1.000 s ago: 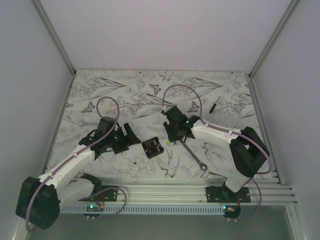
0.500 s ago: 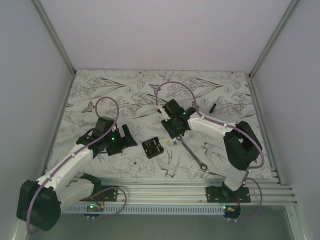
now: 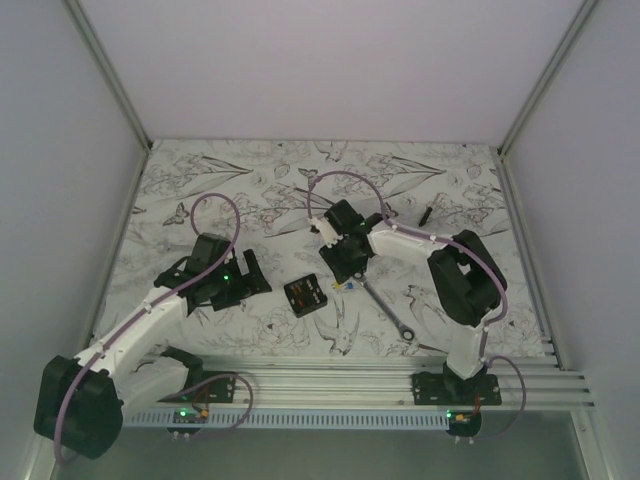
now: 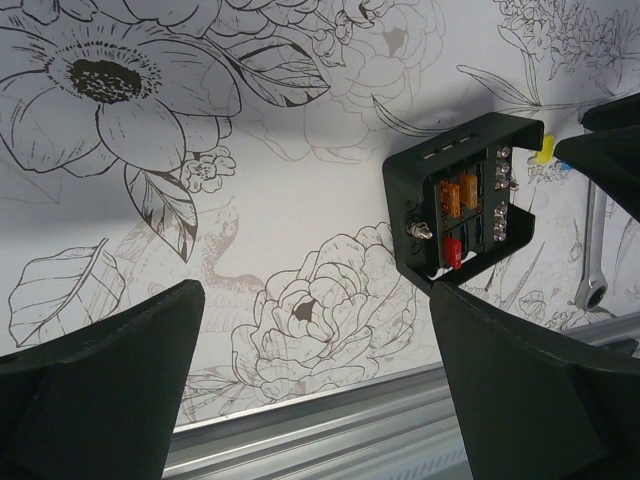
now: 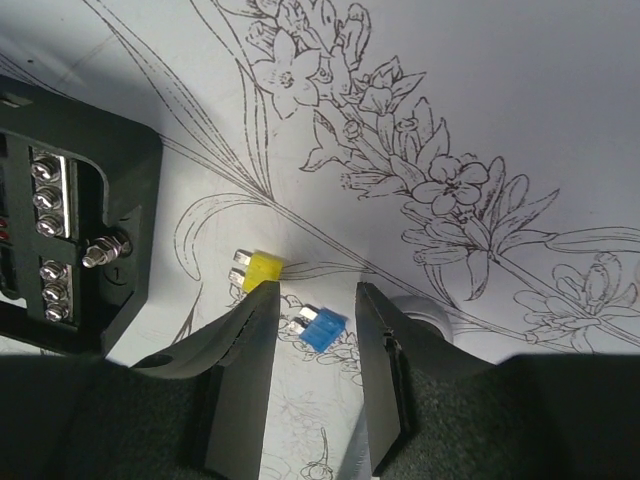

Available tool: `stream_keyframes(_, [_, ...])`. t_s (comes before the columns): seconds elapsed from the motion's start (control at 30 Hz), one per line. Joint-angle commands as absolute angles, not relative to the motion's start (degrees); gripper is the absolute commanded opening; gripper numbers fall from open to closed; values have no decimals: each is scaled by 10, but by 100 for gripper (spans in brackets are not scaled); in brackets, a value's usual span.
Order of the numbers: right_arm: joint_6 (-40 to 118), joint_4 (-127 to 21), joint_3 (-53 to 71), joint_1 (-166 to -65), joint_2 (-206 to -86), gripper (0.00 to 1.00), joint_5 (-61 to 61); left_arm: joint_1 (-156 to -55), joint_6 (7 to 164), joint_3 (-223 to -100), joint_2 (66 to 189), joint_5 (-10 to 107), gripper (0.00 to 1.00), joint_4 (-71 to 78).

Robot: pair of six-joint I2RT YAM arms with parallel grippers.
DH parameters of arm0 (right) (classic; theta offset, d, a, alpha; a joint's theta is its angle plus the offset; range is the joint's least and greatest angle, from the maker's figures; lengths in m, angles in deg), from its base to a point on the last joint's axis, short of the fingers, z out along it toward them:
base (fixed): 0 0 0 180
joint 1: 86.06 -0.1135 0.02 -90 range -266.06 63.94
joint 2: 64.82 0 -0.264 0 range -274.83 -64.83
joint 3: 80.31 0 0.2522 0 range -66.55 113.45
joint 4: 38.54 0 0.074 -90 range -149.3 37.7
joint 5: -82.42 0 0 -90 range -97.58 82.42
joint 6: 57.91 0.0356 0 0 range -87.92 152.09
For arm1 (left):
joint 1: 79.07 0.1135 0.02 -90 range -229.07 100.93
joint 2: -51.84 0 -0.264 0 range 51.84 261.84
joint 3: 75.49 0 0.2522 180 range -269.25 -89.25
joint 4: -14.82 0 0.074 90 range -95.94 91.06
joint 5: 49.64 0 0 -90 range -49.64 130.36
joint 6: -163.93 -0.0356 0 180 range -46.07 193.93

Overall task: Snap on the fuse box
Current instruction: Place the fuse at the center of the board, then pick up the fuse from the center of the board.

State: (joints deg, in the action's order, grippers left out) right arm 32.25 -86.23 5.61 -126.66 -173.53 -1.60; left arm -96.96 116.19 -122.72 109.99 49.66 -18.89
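Observation:
The fuse box (image 3: 307,295) is a small black square box, open side up, with orange and red fuses inside, lying between the two arms. In the left wrist view the fuse box (image 4: 465,205) lies ahead and to the right of my left gripper (image 4: 318,295), which is wide open and holds nothing. My right gripper (image 5: 316,300) hovers just right of the fuse box (image 5: 130,200), jaws open. A loose blue fuse (image 5: 322,330) lies on the table between its fingers, untouched. A loose yellow fuse (image 5: 262,270) lies by the left fingertip.
A silver wrench (image 3: 385,305) lies right of the box, running toward the front rail (image 3: 340,385). A small thin black stick (image 3: 426,213) lies at the back right. White walls close the table on three sides. The flowered mat (image 3: 260,190) covers the table.
The left gripper opened to full width and drew back slightly to the left. The right gripper's jaws widened and its wrist shifted a little left and back over the loose fuses.

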Motion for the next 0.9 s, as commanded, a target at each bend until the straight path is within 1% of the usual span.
stream_keyframes(0.0, [320, -862, 59, -1262, -1736, 43, 10, -965, 1149, -1230, 1105, 493, 100, -210])
stream_keyframes(0.53, [376, -819, -51, -1265, -1653, 45, 20, -965, 1151, -1227, 1100, 501, 100, -207])
stream_keyframes(0.87, [449, -805, -59, -1326, -1642, 44, -144, -965, 1153, -1227, 1103, 502, 100, -205])
